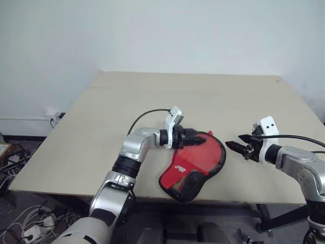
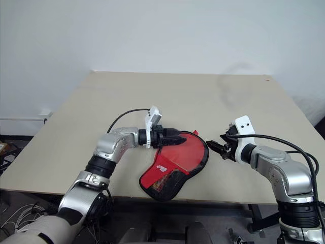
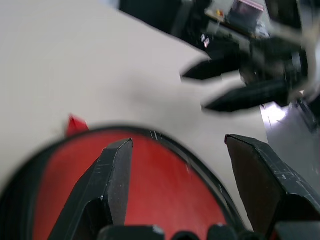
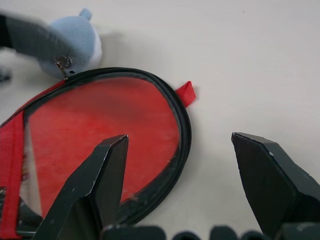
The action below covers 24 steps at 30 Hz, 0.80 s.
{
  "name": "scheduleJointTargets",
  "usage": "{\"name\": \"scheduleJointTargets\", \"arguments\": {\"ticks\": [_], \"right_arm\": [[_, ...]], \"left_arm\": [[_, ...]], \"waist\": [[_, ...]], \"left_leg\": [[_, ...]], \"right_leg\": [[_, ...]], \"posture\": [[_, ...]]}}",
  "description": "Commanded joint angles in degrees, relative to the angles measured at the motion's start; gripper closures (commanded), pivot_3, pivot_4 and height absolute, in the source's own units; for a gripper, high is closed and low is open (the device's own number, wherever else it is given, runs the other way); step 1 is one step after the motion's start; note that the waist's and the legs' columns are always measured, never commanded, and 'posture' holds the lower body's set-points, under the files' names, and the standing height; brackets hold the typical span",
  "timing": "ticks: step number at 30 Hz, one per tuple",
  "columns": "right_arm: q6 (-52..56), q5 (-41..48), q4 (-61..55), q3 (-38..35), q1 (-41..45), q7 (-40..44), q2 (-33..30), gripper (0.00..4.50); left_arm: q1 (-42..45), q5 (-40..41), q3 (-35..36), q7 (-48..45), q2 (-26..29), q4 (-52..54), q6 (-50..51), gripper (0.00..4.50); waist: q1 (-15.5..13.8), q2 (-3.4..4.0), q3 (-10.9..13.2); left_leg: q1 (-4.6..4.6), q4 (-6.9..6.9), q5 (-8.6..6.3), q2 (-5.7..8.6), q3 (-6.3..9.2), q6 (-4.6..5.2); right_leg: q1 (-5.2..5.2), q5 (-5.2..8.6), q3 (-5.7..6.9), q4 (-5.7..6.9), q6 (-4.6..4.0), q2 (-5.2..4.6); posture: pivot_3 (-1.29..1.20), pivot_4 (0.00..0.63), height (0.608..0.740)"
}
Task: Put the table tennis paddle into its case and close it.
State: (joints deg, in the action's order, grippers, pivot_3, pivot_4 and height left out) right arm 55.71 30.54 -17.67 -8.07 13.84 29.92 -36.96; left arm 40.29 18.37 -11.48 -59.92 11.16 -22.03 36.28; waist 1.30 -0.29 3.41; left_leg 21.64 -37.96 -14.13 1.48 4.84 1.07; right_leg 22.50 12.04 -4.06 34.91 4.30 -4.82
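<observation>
One table (image 1: 101, 122). One case (image 1: 195, 165), black-edged, clear window. One red paddle (image 4: 100, 125) inside case. One grey-blue puff (image 4: 75, 45) on chain. One red tab (image 4: 186, 93) at case rim. Two grippers: left (image 1: 199, 137), right (image 1: 234, 142).

Bare table (image 1: 152, 96) lies wide open beyond and to either side of my hands. Between my left gripper (image 1: 203, 138) and my right gripper (image 1: 232, 146), the case (image 1: 195, 165) blocks the near edge; only a narrow strip stays free beside it.
</observation>
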Motion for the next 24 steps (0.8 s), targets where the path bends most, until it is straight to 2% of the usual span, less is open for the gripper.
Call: {"name": "scheduleJointTargets", "arguments": {"ticks": [1, 8, 24], "right_arm": [[-1.02, 0.37, -1.45, -0.97, 1.82, 0.36, -0.21, 0.93], [-0.95, 0.39, -1.60, -0.56, 1.99, 0.53, 0.05, 0.93], [-0.70, 0.45, -1.85, -0.25, 2.53, 0.58, 0.09, 0.93]], "left_arm": [[-1.39, -3.95, -3.40, 0.17, 1.74, 3.63, -5.30, 1.37], [-4.19, -10.48, -7.04, 2.83, 2.49, 2.28, -15.83, 1.37], [-4.18, -15.00, -7.53, 8.11, -1.18, -4.31, -21.48, 1.37]], "waist": [[-0.01, 0.00, 0.00], [-0.16, 0.00, 0.00], [-0.15, 0.00, 0.00]], "left_leg": [[0.00, -0.02, 0.00, 0.00, 0.00, 0.00], [0.02, -0.04, 0.00, 0.00, 0.01, 0.00], [0.01, -0.04, 0.00, 0.00, 0.00, 0.00]], "right_leg": [[-0.01, 0.00, 0.00, -0.01, -0.01, 0.00], [0.00, -0.02, -0.01, -0.01, -0.02, 0.00], [-0.01, -0.02, 0.00, 0.00, -0.01, -0.01]], "posture": [[0.00, 0.000, 0.740], [0.00, 0.000, 0.740], [0.00, 0.000, 0.740]]}}
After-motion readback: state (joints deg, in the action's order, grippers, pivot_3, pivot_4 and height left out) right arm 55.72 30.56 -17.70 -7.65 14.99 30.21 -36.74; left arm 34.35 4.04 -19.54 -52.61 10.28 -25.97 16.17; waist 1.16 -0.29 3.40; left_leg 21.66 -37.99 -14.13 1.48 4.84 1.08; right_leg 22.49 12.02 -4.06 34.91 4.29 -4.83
